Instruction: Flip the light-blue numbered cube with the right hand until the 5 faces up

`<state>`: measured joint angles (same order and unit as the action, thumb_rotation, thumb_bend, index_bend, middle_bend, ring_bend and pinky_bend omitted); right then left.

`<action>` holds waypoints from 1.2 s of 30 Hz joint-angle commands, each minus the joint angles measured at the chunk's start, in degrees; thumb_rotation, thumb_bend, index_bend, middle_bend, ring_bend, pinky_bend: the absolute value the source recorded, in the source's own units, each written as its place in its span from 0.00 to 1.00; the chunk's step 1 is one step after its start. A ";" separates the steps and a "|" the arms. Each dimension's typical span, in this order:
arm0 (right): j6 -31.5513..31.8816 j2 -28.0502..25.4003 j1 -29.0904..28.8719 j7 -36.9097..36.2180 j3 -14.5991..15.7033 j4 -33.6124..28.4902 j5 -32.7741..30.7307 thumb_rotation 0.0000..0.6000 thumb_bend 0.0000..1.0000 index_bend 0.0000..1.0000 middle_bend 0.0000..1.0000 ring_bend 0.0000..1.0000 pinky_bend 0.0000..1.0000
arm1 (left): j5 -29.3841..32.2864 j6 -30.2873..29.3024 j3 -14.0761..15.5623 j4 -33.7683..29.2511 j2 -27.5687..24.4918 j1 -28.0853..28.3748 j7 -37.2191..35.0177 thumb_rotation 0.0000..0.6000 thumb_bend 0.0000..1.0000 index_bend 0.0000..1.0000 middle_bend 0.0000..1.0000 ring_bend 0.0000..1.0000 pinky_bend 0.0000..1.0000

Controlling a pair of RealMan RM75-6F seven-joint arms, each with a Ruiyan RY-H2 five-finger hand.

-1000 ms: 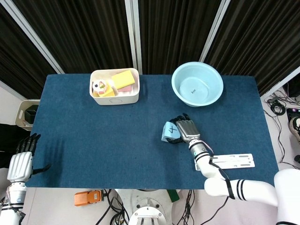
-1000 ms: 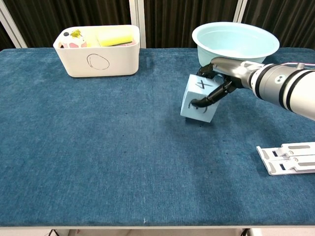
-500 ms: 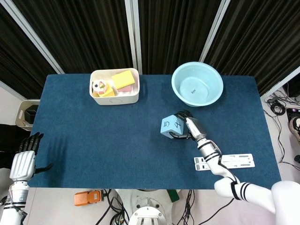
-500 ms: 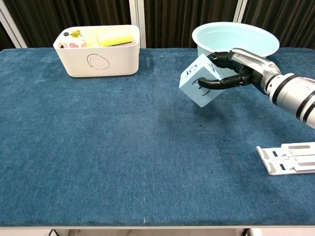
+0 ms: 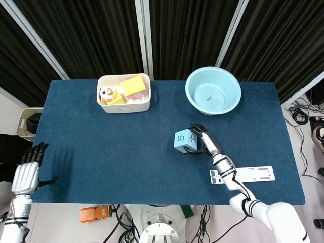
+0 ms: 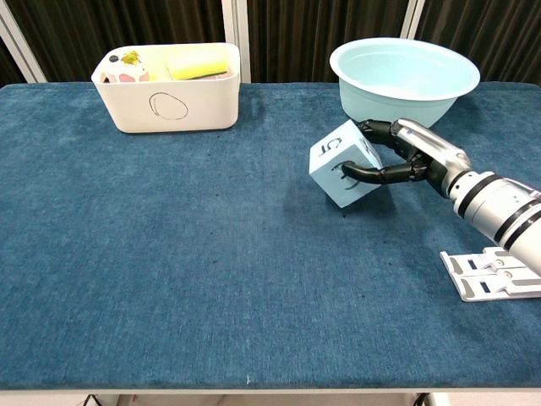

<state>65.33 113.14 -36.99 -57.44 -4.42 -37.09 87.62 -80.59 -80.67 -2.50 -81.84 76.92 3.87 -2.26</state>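
Left hand [image 5: 25, 174] off the table's [image 5: 101, 157] left edge, far left of the cube, fingers slightly apart, holding nothing. White bin [image 5: 124, 93] up-left of the cube near the far edge; yellow block and small toy-like items inside, can't tell more. Oval outline drawn on the bin's front wall in chest view. Orange device [image 5: 94, 213] below the near table edge, left of the cube.

Light-blue numbered cube [image 6: 345, 163] mid-table, right of centre, tilted on a corner or edge; can't tell if it touches the cloth. Head view reads "5" on the left upper face, "4" on the right one. Right hand [image 6: 404, 157] grips it from the right, dark fingers [image 6: 363, 172] curled around front and top.

Light-blue bowl [image 5: 213, 91] behind the cube, small unreadable label on its floor. White flat plate [image 5: 243, 174] down-right of the cube, beside the right forearm.
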 commanded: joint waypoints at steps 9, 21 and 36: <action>0.69 -1.54 1.32 -1.07 2.25 0.50 1.71 0.75 0.37 0.16 0.27 0.05 0.00 | 0.19 0.06 -0.03 0.13 -0.25 -0.01 -0.21 1.00 0.01 0.01 0.00 0.00 0.00; 2.77 -11.52 5.07 4.73 4.09 -11.17 2.05 0.73 0.31 0.00 0.02 0.00 0.00 | 0.00 0.05 -0.15 -0.11 -0.43 0.25 -0.05 1.00 0.01 0.01 0.00 0.00 0.00; 11.27 -37.73 14.52 44.48 2.06 -47.93 -4.85 0.76 0.31 0.00 0.02 0.00 0.00 | -0.38 -0.20 -0.92 -0.65 -0.33 1.15 0.29 1.00 0.01 0.01 0.00 0.00 0.00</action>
<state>73.08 84.37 -26.60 -24.25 -1.78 -73.60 85.94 -80.93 -80.80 -3.36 -82.56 76.51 4.97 -1.99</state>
